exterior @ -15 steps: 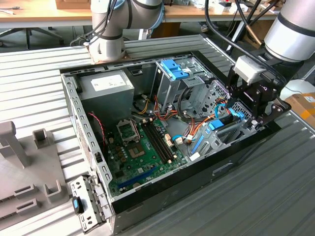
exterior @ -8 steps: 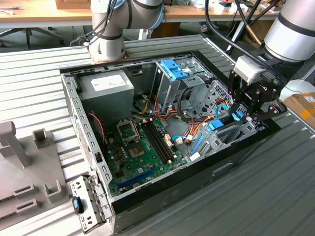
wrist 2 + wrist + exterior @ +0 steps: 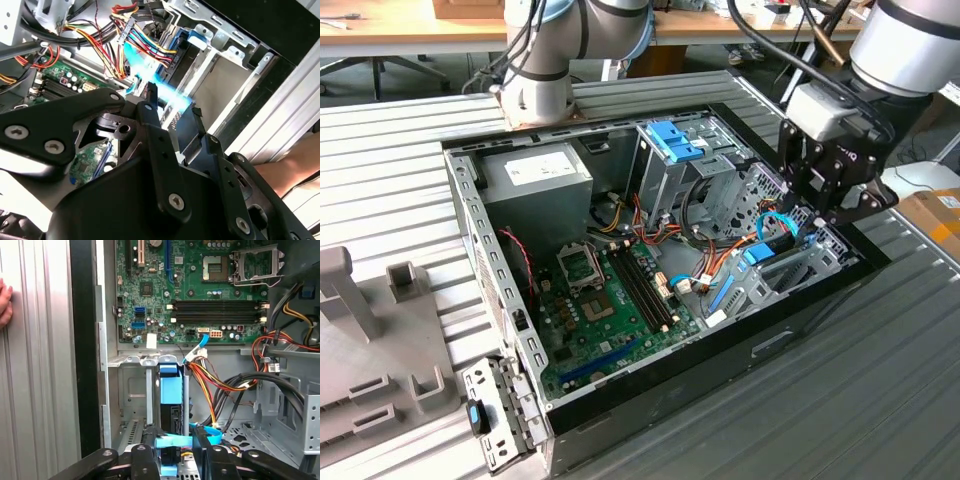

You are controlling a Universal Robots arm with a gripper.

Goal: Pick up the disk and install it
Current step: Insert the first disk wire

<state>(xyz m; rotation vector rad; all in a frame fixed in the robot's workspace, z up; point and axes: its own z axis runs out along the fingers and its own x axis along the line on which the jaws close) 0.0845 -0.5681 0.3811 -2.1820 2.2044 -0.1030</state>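
In the exterior view the whole open PC case [image 3: 790, 330] lies on the ribbed metal table [image 3: 880, 420], w/ the gripper [image 3: 840, 212] low over the drive bay at the exterior view's right. This view gives also the PSU [image 3: 535, 178], the blue latch [image 3: 675, 140] on top of the metal cage, and a grey fixture [image 3: 360, 330] at the exterior view's left.

In the first wrist view the disk [image 3: 170, 387] stands on its edge inside the bay, blue rail upward. It is near the mobo [image 3: 200, 290] edge and just beside a bundle of coloured cables [image 3: 215, 385]. The jaws sit one on each side of its near end. A blue strip fills the gap between them, so they are closed on the disk, parted by approx. its thickness.

The second wrist view has the same grip closer, the disk [image 3: 167, 97] glaring blue between them.

A person's hand [image 3: 4, 302] rests on the table beside the case. A bare forearm [image 3: 295, 172] is in the second wrist view.

Writing: white sticker on the PSU, print I cannot read.
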